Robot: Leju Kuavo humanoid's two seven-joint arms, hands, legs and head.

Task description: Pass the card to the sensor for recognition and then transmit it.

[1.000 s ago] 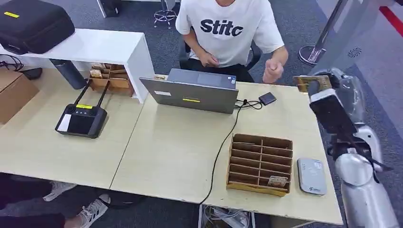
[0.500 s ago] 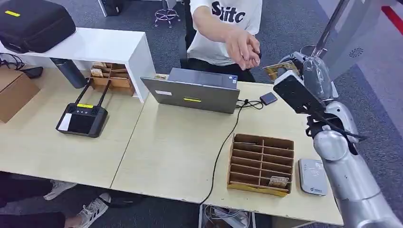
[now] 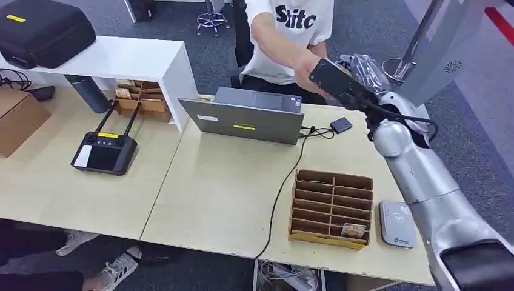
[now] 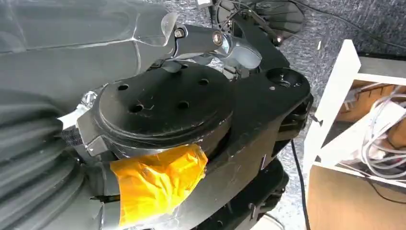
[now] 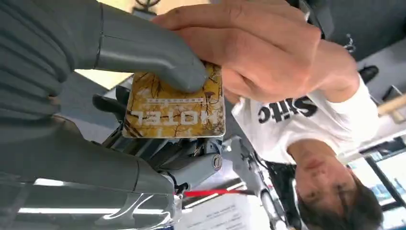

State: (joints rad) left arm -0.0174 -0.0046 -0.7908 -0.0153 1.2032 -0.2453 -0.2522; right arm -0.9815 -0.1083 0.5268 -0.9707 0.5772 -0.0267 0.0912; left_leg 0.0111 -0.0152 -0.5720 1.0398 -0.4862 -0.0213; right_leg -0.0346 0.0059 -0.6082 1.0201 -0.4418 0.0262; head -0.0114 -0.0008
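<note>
Cardboard organizer (image 3: pixel 332 209) — one card (image 3: pixel 354 231) (nearest slot).

The head view looks forward and down from high on the robot across the surface (image 3: pixel 218 200) to a seated person (image 3: pixel 291 36). The right wrist view sits very close behind the right hand (image 5: pixel 95 62), turned upside down, facing that same person (image 5: pixel 306 120), whom both views share. The left wrist view looks down, close, toward grey carpet floor (image 4: pixel 311 28) and a white shelf unit (image 4: pixel 335 105).
</note>
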